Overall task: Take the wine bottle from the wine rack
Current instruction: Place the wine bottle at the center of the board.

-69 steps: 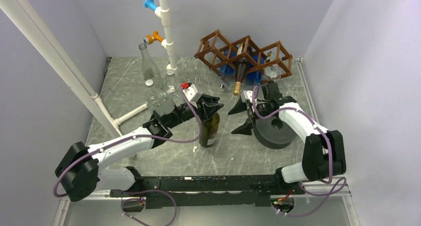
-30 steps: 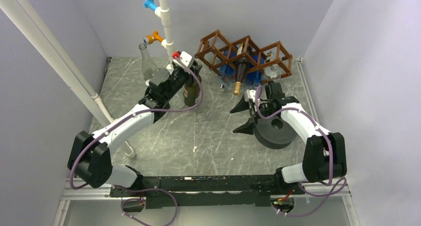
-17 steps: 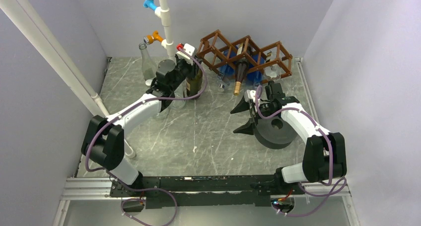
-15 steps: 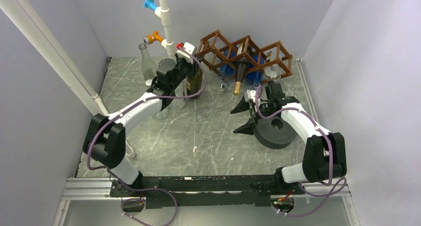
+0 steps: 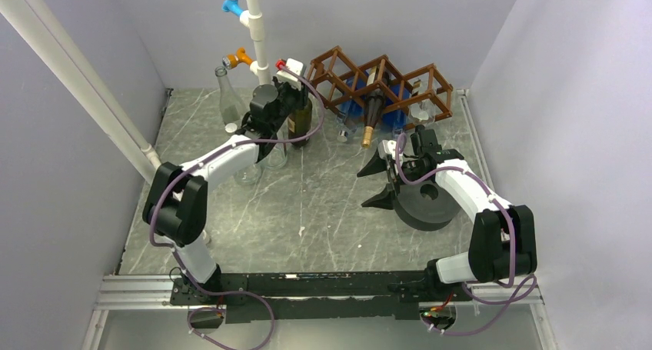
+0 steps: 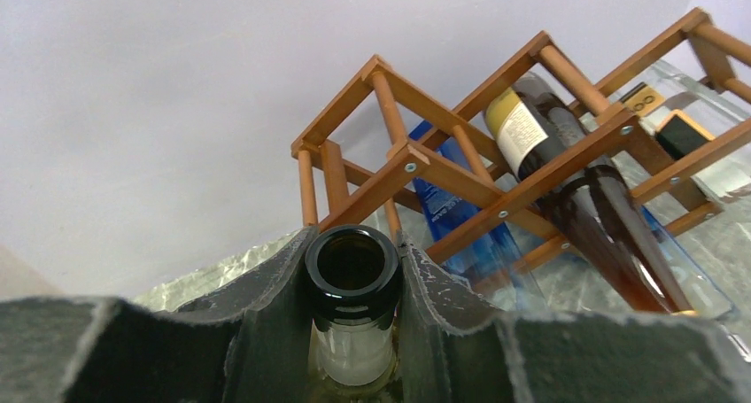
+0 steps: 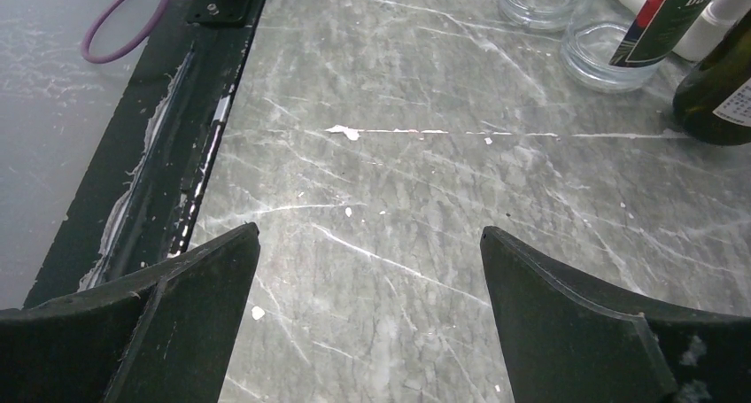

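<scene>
The brown wooden wine rack stands at the back of the table. A brown wine bottle lies in its middle cell, neck toward me, with a blue bottle beside it. My left gripper is shut on the neck of a dark green wine bottle, which stands upright by the rack's left end. In the left wrist view the fingers clamp the bottle's mouth, with the rack just behind. My right gripper is open and empty, low over the table.
A clear glass bottle and glass jars stand at the back left near a white pipe. A black disc lies under my right arm. The green bottle and jars show in the right wrist view.
My left arm has carried the green bottle from the table's middle to the back, up beside the rack's left end. The right arm has not moved.
</scene>
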Available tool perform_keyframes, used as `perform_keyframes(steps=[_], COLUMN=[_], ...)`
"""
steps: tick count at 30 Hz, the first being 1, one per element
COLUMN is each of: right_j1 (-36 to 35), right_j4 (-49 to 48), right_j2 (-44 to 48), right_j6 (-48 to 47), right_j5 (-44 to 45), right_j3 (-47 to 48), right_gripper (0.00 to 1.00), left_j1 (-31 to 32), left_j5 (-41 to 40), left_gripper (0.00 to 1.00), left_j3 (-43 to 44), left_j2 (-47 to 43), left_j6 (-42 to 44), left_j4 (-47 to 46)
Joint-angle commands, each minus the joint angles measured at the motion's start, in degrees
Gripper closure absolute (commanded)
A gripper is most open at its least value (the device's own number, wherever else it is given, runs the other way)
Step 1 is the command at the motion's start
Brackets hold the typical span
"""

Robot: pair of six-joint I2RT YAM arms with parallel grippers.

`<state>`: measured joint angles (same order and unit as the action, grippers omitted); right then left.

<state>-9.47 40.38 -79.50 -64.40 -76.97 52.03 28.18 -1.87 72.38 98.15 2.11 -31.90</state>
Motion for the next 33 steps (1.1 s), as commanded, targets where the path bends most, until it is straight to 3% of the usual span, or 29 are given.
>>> perform_keyframes(steps=[1, 33], right_j1=[0.25, 0.34], right_j4=[1.07, 1.19], right_j2=[-0.38, -1.16], right_j6=[-2.87, -2.85], right_j5=[-2.08, -1.34], right_j3=[1.84, 1.85], right_gripper=[0.02, 0.02], left_j1=[-0.49, -2.08], left_j5=[-3.33, -6.37], left_gripper=[1.00, 1.00], left_j3=[4.99, 3.72], left_j2=[0.27, 1.67], left_j6=[-0.28, -1.58], left_j4=[-9.32, -13.15])
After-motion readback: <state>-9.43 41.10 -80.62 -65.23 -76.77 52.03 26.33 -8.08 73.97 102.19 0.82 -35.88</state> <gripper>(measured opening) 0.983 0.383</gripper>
